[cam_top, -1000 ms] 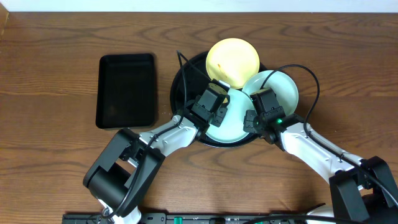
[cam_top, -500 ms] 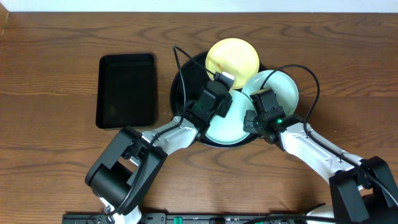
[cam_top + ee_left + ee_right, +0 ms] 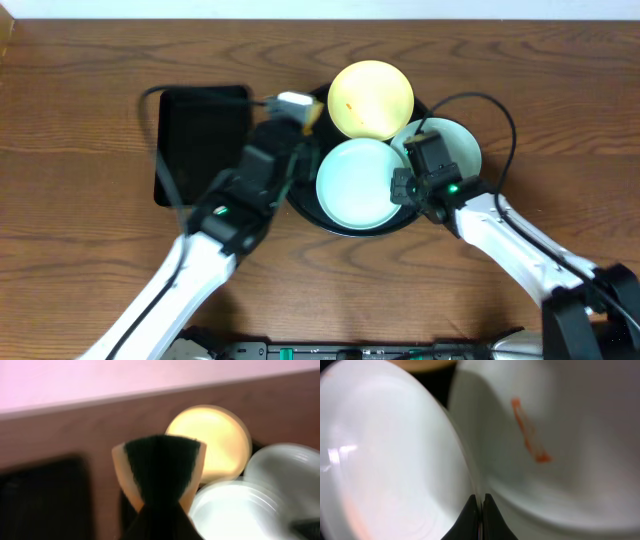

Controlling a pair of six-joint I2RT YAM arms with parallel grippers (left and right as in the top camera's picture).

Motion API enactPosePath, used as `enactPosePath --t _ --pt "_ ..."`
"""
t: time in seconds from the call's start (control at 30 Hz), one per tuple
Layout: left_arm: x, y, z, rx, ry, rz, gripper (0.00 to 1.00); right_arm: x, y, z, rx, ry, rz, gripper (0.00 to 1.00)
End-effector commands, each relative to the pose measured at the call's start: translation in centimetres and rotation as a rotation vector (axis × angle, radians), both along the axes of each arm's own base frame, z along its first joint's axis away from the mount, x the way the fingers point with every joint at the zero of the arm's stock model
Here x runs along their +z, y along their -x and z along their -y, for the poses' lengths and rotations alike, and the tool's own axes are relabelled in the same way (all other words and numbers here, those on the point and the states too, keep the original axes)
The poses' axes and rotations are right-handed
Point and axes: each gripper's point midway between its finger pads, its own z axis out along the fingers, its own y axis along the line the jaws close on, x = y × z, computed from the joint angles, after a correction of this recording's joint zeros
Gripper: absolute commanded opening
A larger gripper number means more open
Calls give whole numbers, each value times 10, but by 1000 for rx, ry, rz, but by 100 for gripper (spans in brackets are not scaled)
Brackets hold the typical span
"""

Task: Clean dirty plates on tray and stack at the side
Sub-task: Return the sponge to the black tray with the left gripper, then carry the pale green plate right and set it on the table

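The round black tray (image 3: 345, 230) holds three plates. The pale yellow plate (image 3: 372, 99) lies at the back, a mint plate (image 3: 355, 185) in the middle and a second mint plate (image 3: 455, 140) at the right. My left gripper (image 3: 290, 115) is raised over the tray's left rim, shut on a yellow sponge with a dark scouring face (image 3: 160, 467). My right gripper (image 3: 480, 505) is pinched shut on the middle mint plate's right rim (image 3: 385, 460). The right mint plate (image 3: 560, 475) carries an orange smear (image 3: 530, 430). The yellow plate (image 3: 212, 440) shows small orange specks.
A smaller rectangular black tray (image 3: 200, 140) lies left of the round tray, partly under my left arm; it also shows in the left wrist view (image 3: 40, 495). Bare wooden table (image 3: 80, 250) surrounds both. Cables loop over the tray from each arm.
My left arm has lifted off the middle mint plate and swung back to the left with the sponge, uncovering that plate. My right gripper has kept its hold on the rim.
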Motion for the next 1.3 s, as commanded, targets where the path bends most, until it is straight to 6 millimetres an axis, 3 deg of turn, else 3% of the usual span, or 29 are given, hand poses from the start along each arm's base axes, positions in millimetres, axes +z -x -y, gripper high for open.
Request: enactPosePath --t 0.0,0.13,0.27,0.4,0.57,0.73,0.93,1.0,1.13,1.17,1.27 --pt "3 26 -55 208 101 -98 8 76 -19 -3 120 45 194 1" --pt "-3 48 -102 336 87 -168 8 136 -27 22 100 194 375 1" --pt "-21 57 -115 345 127 -281 8 176 -35 28 98 346 543 1" --pt "-30 53 -123 340 176 -328 8 187 -33 23 92 520 601 1" --pt "-48 41 -124 207 365 -449 8 183 -21 -6 61 765 654 1" --pt "-46 29 -130 166 419 -441 8 166 -27 -26 84 780 659 1" --pt "-43 27 -127 144 430 -431 8 182 -35 -28 87 647 680 1" --pt "-43 27 -127 143 430 -427 8 188 -41 -18 80 536 648 1" --pt "-42 26 -127 142 430 -423 8 202 -57 28 38 258 555 1" --pt "-42 26 -127 142 430 -424 8 203 -62 48 4 206 534 1" --pt "-43 26 -127 143 430 -425 8 185 -72 139 -157 90 433 1"
